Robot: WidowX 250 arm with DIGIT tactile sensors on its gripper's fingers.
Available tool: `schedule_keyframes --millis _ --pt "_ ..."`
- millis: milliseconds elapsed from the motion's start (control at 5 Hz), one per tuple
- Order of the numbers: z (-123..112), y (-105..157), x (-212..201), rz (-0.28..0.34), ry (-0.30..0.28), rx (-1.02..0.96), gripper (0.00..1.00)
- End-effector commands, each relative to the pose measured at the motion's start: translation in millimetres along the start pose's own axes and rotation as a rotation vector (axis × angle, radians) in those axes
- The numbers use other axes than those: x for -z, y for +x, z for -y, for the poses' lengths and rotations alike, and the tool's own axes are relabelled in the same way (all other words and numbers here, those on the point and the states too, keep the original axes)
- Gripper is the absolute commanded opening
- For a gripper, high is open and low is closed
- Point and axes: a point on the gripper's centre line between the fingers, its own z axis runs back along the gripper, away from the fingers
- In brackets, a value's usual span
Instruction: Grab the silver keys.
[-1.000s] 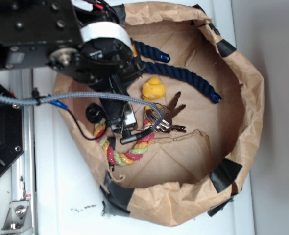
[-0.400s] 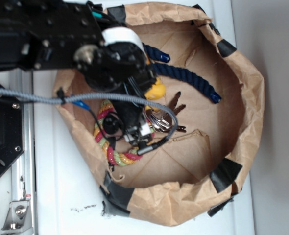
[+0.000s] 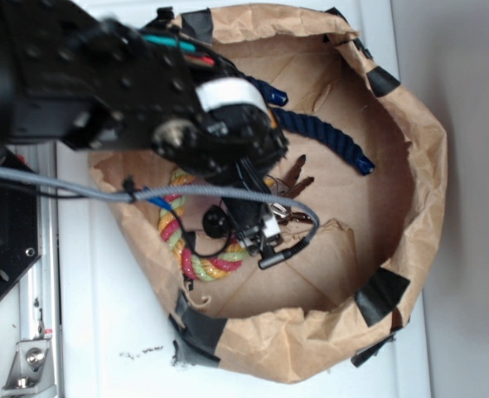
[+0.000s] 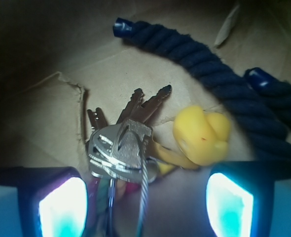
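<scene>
The silver keys (image 4: 120, 147) lie fanned on the brown paper floor of the bag, with dark key tips pointing away and a thin wire ring trailing toward the camera. In the exterior view only the key tips (image 3: 297, 176) show past the arm. My gripper (image 4: 145, 205) is open and hangs just above the bunch. Its glowing fingers (image 4: 61, 206) stand wide apart on either side, with the bunch nearer the left one and nothing gripped. From outside, the gripper (image 3: 261, 228) points down into the bag.
A yellow rubber duck (image 4: 202, 135) sits right beside the keys, close to the right finger. A dark blue rope (image 4: 209, 64) curves behind them. A multicoloured rope (image 3: 178, 240) lies at the bag's left. The rolled paper bag wall (image 3: 423, 166) surrounds everything.
The arm has swung right and further into the bag, from over the multicoloured rope to over the keys. It now hides the duck in the exterior view.
</scene>
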Motion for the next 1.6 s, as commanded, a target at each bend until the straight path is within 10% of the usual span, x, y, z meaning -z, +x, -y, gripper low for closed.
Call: schedule_keyframes --millis 0,400,600,1400 --pt "-0.9 8.6 -8.2 0.050 -0.001 0.017 1.00" --pt "-2.7 1.0 -4.1 0.003 -0.007 0.037 1.00" --pt "-2.9 -2.9 -5.6 -0.007 -0.018 0.039 0.00" --pt "8.0 7.9 -21.9 0.045 0.006 0.011 0.00"
